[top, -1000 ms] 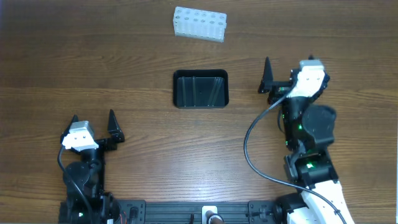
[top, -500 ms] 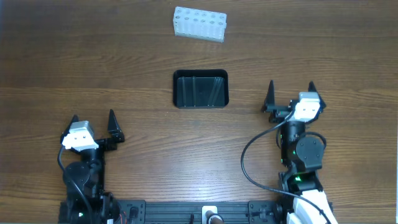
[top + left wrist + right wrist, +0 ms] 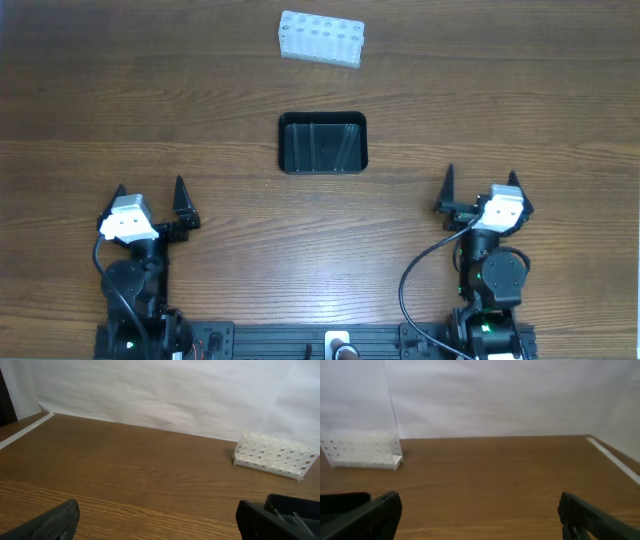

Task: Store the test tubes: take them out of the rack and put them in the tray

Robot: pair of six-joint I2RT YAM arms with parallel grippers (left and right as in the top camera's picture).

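Retracted from beside the tray, the right hand [image 3: 481,180] now stands low at the right, close to its arm's base, fingers spread wide and holding nothing. Clear test tubes [image 3: 320,146] lie in the black rectangular plastic tray [image 3: 322,116] at mid-worktop. Well beyond it stands the white perforated plastic rack [image 3: 321,38]. The left hand [image 3: 150,190] is near its own base, fingers likewise wide apart and empty. All rest on a brown wooden worktop [image 3: 200,100].
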